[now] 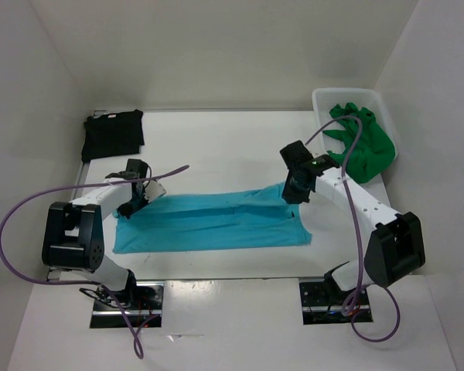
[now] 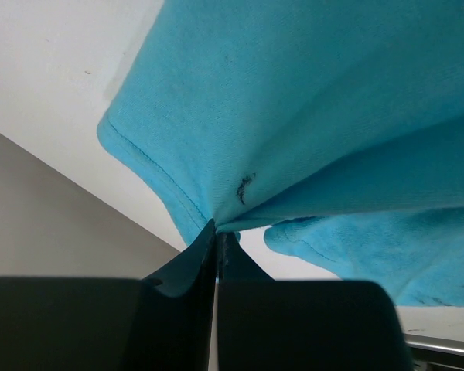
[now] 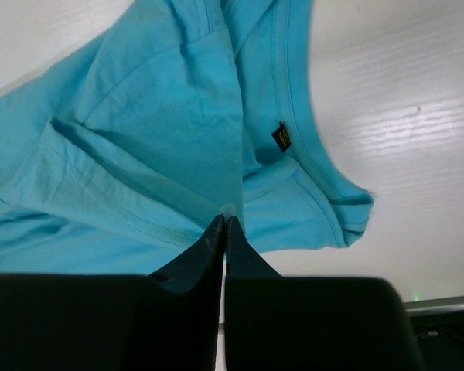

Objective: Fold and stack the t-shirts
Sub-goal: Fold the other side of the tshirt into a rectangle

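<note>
A turquoise blue t-shirt (image 1: 209, 224) lies stretched across the table's middle, folded lengthwise. My left gripper (image 1: 131, 202) is shut on its left end; in the left wrist view the cloth (image 2: 294, 116) fans out from the pinched fingertips (image 2: 216, 228). At the shirt's right end my right gripper (image 1: 294, 193) is shut on a fold near the collar (image 3: 294, 139), and that cloth (image 3: 155, 139) rises to my fingertips (image 3: 226, 220). The black t-shirt (image 1: 113, 134) lies folded at the back left. A bright green t-shirt (image 1: 361, 141) sits crumpled in the basket.
The white basket (image 1: 322, 100) stands at the back right corner against the wall. White walls close in the table on three sides. A purple cable (image 1: 15, 209) loops off the left arm beyond the table's left edge.
</note>
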Tool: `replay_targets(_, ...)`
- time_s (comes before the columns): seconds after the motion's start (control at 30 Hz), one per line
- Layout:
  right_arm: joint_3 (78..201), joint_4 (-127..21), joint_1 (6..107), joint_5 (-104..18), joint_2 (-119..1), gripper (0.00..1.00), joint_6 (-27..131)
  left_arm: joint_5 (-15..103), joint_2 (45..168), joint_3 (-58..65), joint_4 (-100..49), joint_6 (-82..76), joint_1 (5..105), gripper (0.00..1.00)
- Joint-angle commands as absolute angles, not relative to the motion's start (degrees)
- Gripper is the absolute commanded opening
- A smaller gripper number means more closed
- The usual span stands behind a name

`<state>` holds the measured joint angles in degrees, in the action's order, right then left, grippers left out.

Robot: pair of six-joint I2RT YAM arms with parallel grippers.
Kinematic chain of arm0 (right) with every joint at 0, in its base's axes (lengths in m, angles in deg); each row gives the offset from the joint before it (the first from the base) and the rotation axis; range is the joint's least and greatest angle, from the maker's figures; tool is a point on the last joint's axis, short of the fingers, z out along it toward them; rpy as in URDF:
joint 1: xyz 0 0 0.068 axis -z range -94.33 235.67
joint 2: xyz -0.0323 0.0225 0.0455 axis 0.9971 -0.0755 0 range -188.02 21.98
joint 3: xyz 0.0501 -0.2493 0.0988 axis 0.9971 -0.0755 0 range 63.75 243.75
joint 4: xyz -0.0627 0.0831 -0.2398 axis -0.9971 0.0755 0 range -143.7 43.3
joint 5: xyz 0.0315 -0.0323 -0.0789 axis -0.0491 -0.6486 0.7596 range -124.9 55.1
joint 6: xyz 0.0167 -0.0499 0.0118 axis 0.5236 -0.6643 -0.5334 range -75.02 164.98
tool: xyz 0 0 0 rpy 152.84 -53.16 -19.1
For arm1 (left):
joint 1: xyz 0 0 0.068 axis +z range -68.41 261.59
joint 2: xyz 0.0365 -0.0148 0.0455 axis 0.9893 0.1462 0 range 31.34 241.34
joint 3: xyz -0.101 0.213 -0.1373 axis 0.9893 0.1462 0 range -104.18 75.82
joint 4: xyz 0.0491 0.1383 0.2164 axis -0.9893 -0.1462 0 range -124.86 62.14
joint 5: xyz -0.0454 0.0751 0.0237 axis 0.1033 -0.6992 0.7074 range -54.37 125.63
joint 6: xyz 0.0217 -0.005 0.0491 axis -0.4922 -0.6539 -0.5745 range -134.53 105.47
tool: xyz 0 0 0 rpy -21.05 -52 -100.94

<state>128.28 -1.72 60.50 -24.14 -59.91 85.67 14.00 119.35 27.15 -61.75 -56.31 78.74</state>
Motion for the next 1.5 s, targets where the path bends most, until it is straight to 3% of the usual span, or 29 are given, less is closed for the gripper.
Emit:
replay_targets(0.0, 125.9, 0.6, 59.6, -25.0, -57.7, 0.00, 86.3, 13.3, 119.7, 28.0, -61.4, -56.7, 79.0, 0.00)
replay_targets(0.17, 124.7, 0.6, 57.7, -26.6, -61.3, 0.00, 86.8, 14.4, 119.7, 29.5, -61.4, -56.7, 77.8, 0.00)
replay_targets(0.37, 124.2, 3.3, 56.5, -26.6, -62.1, 0.01, 87.9, 12.7, 120.7, 29.5, -60.4, -55.7, 77.8, 0.08)
replay_targets(0.4, 123.6, 4.1, 56.0, -26.6, -61.4, 0.05, 87.9, 12.7, 120.7, 29.5, -60.4, -55.7, 78.3, 0.12)
replay_targets(0.43, 122.9, 4.1, 56.0, -26.6, -60.9, 0.21, 87.9, 12.7, 121.2, 29.5, -60.4, -55.7, 78.3, 0.19)
replay_targets(0.47, 122.9, 4.8, 56.0, -27.2, -60.4, 0.28, 87.9, 12.7, 121.3, 29.0, -61.2, -55.1, 78.9, 0.35)
replay_targets(0.53, 122.9, 5.6, 56.0, -27.2, -59.8, 0.48, 87.9, 13.5, 121.3, 27.1, -62.6, -54.5, 78.9, 0.44)
replay_targets(0.57, 122.9, 5.6, 56.0, -27.7, -59.2, 0.50, 87.9, 14.3, 120.7, 26.4, -63.1, -53.7, 78.9, 0.46)
replay_targets(0.6, 123.8, 5.6, 56.0, -27.7, -58.5, 0.50, 87.9, 14.3, 120.7, 25.7, -64.0, -53.7, 78.9, 0.53)
replay_targets(0.8, 131.7, 2.7, 54.0, -28.2, -59.2, 0.50, 85.1, 13.7, 117.1, 20.8, -67.5, -53.2, 78.9, 0.63)
replay_targets(0.93, 138.3, -1.0, 50.6, -27.1, -69.5, 0.50, 83.7, 12.5, 114.5, 18.6, -69.7, -52.7, 79.5, 0.71)
replay_targets(1.1, 143.6, -6.8, 49.3, -26.2, -77.9, 0.70, 81.6, 11.9, 114.0, 18.5, -68.7, -52.1, 80.8, 0.79)
replay_targets(1.2, 146.5, -8.1, 49.3, -26.2, -82.3, 0.71, 80.6, 11.9, 115.1, 20.0, -68.0, -50.7, 81.9, 0.79)
replay_targets(1.37, 147.1, -8.9, 49.3, -26.9, -87.3, 0.71, 80.0, 13.0, 117.1, 19.9, -67.5, -48.0, 82.5, 0.80)
replay_targets(1.47, 146.5, -10.7, 49.3, -27.4, -88.4, 0.60, 80.0, 13.6, 118.3, 19.2, -68.0, -47.5, 82.5, 0.80)
